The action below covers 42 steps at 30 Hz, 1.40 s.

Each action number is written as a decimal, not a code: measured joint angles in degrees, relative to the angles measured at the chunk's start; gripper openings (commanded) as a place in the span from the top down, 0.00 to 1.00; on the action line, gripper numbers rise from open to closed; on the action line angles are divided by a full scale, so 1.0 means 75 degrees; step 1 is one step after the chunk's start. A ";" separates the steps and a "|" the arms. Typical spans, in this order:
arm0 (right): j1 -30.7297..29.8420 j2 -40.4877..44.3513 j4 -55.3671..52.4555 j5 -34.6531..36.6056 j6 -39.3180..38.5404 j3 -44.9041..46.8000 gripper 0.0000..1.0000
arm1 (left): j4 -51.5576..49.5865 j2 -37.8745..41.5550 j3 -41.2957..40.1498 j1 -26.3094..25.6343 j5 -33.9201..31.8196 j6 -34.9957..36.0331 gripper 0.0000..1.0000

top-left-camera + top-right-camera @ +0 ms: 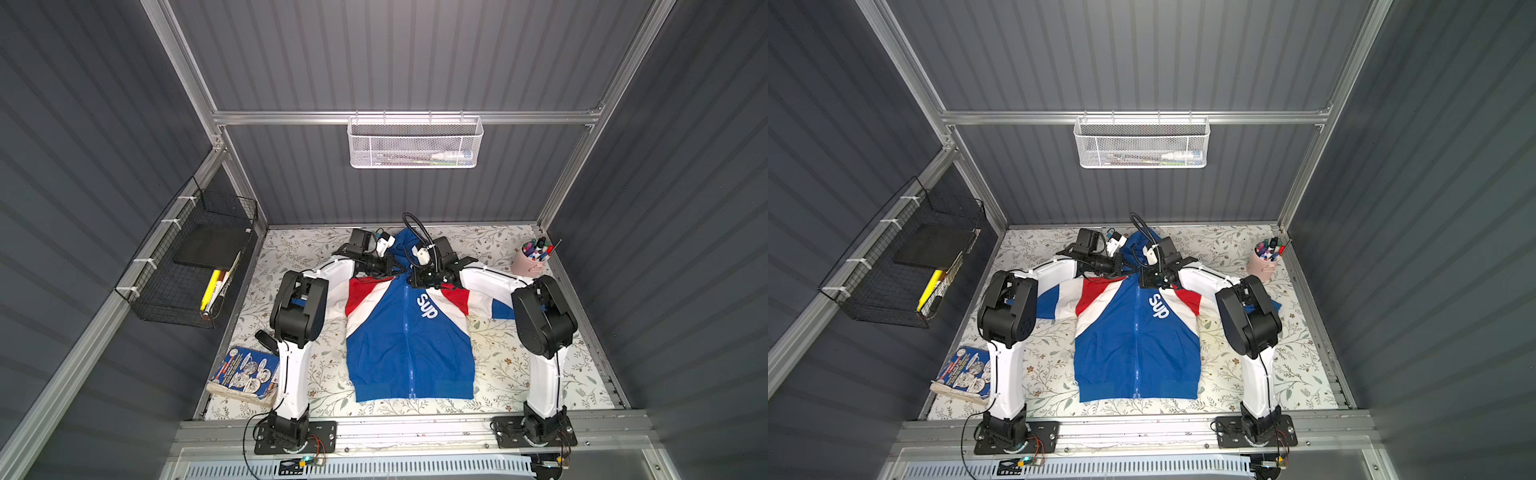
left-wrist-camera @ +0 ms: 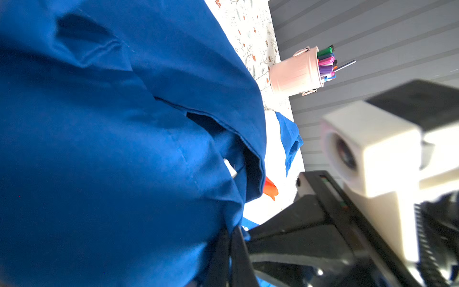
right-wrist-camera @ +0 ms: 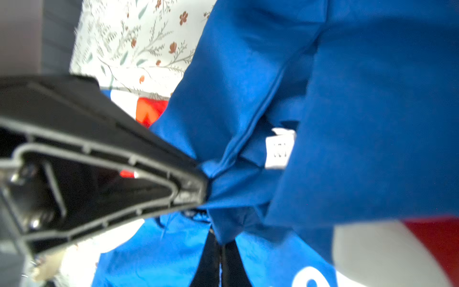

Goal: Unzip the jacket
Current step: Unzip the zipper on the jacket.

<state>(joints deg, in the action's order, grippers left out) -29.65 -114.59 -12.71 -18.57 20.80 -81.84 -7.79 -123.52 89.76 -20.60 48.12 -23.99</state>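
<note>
Jacket: the jacket (image 1: pixel 409 345) lies flat and front up in the middle of the counter (image 1: pixel 519 374), with its hood toward the back wall and its hem toward the arm bases; both top views show it.
Zipper: the zipper line (image 1: pixel 409 353) runs closed from the hem up to the collar, where the pincers hide its top.
Left pincer: the left pincer (image 1: pixel 391 266) is closed on a bunch of blue cloth at the collar, seen close in the right wrist view.
Right pincer: the right pincer (image 1: pixel 417 277) is also closed, nipping blue cloth at the neck just beside the left one.
In the way: both wrists and their cameras crowd over the hood, and the forearms lie across the shoulders and sleeves.
Pen cup: a pink pen cup (image 1: pixel 530 264) full of markers stands in the far right corner, near the right forearm.
Book: a book (image 1: pixel 245 376) lies at the near left edge, just beside the left arm's lower link. Its cover print is too small to read.
Wall baskets: a black wire basket (image 1: pixel 187 270) hangs on the left wall and a white mesh basket (image 1: pixel 415 143) on the back rail.
Edges: the hem stops just short of the front rail (image 1: pixel 415 428). Walls close off the left, back and right.
Open room: there is bare floral counter on either side of the jacket's body, and a narrow strip behind the hood.
Writing: white "Sup" lettering (image 1: pixel 427 305) sits on the chest, on the right arm's side of the zipper. A white label (image 3: pixel 279 149) inside the neck is too blurred to read.
</note>
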 measured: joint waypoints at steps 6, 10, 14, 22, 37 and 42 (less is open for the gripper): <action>-0.0003 0.0178 -0.0638 0.0096 -0.1174 -0.0184 1.00 | -0.0015 0.0000 0.0000 -0.0035 0.0076 0.0058 1.00; 0.0015 0.0236 -0.0892 -0.0149 -0.1676 -0.0204 1.00 | -0.0076 0.0000 0.0017 -0.0041 0.0085 0.0108 1.00; 0.0041 0.0245 -0.1017 -0.0423 -0.1944 -0.0187 1.00 | -0.0172 0.0000 0.0052 -0.0044 0.0099 0.0114 1.00; 0.0041 0.0490 -0.0968 -0.0769 -0.2165 0.0204 1.00 | -0.0399 0.0000 0.0256 -0.0047 0.0187 0.0146 1.00; -0.0038 0.0746 -0.0787 -0.0842 -0.2465 0.0676 1.00 | -0.0682 -0.0038 0.0373 -0.0044 0.0353 0.0201 1.00; -0.0085 0.0746 -0.0664 -0.0825 -0.2463 0.0755 1.00 | -0.0699 -0.0096 0.0423 -0.0044 0.0425 0.0204 1.00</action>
<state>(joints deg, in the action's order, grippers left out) -30.28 -108.99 -17.69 -24.75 2.33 -76.18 -13.04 -124.25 92.92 -20.93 51.31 -22.46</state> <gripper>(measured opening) 0.049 0.047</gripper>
